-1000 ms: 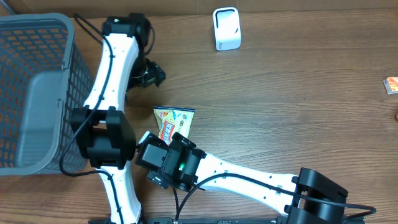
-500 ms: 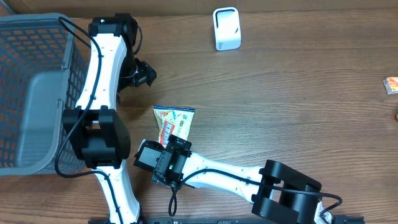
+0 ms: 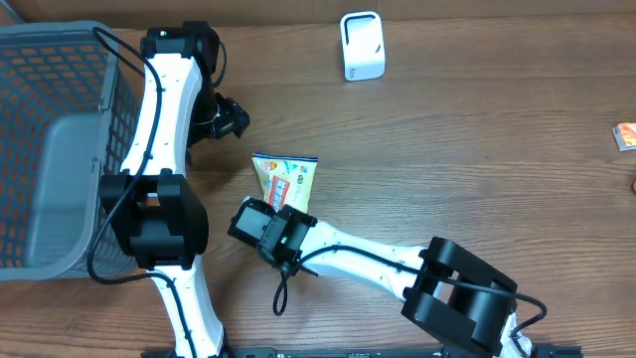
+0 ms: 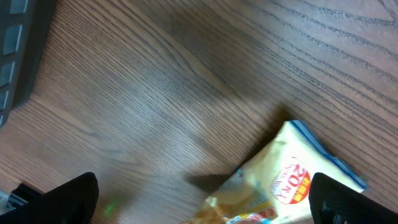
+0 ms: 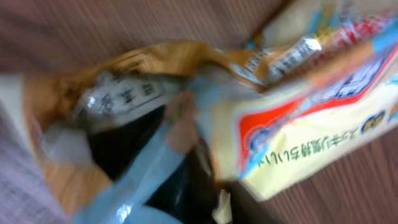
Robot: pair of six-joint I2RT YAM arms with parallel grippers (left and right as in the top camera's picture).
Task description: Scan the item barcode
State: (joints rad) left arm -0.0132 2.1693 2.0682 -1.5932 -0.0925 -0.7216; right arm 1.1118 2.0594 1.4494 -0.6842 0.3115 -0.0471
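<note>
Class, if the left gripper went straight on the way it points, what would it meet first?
Probably the bare table, just short of the snack packet; depth is unclear, so the left gripper might catch the packet's corner instead.

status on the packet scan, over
Status: left gripper open, empty; right gripper shut on packet; nothing between packet and scanner.

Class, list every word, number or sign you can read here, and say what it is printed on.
On the snack packet, left wrist view: white characters in a red roundel, perhaps "20", too blurred to confirm.
Same packet, right wrist view: dark script on yellow, blurred, unreadable.
On the white scanner: no readable marking.
On the small box at the right edge: too small to read.
</note>
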